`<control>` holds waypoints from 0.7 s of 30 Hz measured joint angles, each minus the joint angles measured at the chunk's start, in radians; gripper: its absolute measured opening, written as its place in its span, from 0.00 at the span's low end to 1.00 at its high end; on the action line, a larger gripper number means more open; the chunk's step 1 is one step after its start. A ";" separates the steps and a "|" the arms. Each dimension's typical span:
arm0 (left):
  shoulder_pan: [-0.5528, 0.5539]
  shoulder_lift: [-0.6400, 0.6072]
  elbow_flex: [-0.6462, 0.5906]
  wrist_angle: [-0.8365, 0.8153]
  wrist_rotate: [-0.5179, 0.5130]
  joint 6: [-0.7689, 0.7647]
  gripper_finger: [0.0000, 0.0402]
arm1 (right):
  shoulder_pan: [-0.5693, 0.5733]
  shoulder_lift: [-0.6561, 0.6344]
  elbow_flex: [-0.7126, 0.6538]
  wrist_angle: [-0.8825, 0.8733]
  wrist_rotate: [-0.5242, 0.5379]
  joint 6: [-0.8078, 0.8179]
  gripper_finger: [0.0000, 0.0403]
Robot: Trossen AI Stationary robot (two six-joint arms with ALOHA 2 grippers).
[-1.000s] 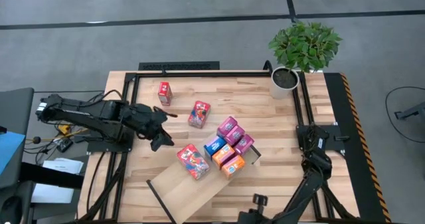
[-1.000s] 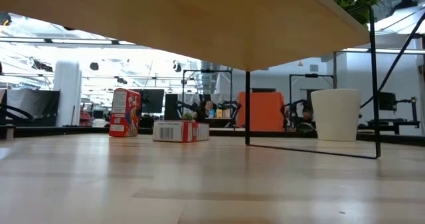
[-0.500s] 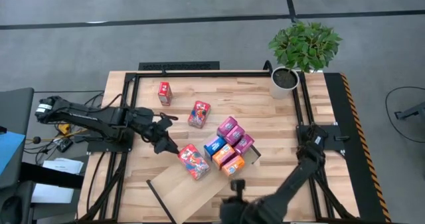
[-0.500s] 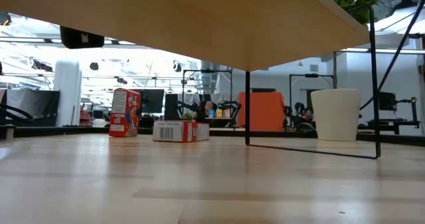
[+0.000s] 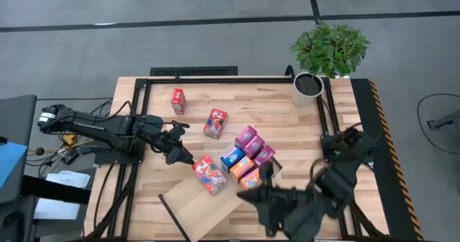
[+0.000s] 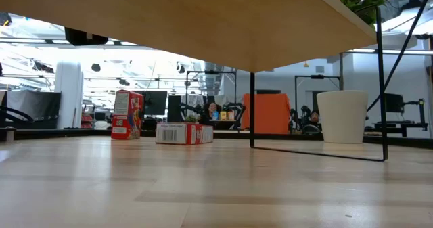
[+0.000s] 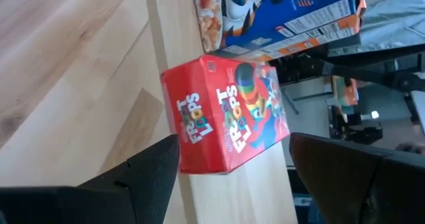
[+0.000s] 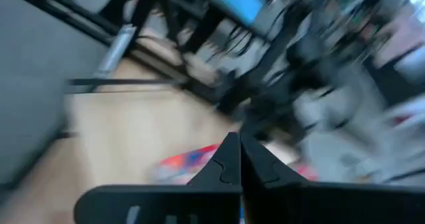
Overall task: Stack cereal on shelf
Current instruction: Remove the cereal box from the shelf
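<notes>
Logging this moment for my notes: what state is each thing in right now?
Left pincer: open, facing the red box on the shelf.
Right pincer: shut, empty.
Red box: lying on the shelf.
Two boxes off the shelf: one upright, one lying.
Plant pot: upright at the table corner.

The right wrist view is smearing into streaks, leaving a reddish cereal box unreadable. From above, the right gripper is blurring. The low view is showing the shelf's underside, hiding the boxes on top.
</notes>
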State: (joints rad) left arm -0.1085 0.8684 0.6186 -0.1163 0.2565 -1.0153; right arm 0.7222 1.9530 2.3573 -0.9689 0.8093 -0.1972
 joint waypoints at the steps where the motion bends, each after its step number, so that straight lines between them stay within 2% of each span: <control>1: 0.000 0.000 0.000 0.005 0.000 0.000 0.68 | -0.024 -0.007 0.000 0.032 -0.002 -0.077 0.02; 7: 0.013 -0.001 0.000 0.041 -0.002 -0.001 0.68 | -0.176 0.046 0.000 0.111 -0.206 -0.330 0.02; 12: 0.029 -0.001 0.000 0.066 0.014 -0.031 0.68 | -0.216 0.138 -0.004 0.106 -0.239 -0.528 0.01; 16: 0.044 -0.001 0.000 0.065 0.027 -0.059 0.68 | -0.215 0.158 0.000 0.103 -0.283 -0.586 0.01; 18: 0.050 -0.001 0.000 0.068 0.046 -0.075 0.68 | -0.201 0.165 -0.002 0.061 -0.245 -0.585 0.02; 21: 0.052 0.000 0.010 0.134 0.164 -0.068 0.68 | -0.157 0.156 -0.003 0.029 -0.033 -0.586 0.03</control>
State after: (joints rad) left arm -0.0565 0.8680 0.6287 0.0180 0.4204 -1.0835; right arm 0.5652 2.1093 2.3547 -0.9399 0.7765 -0.7828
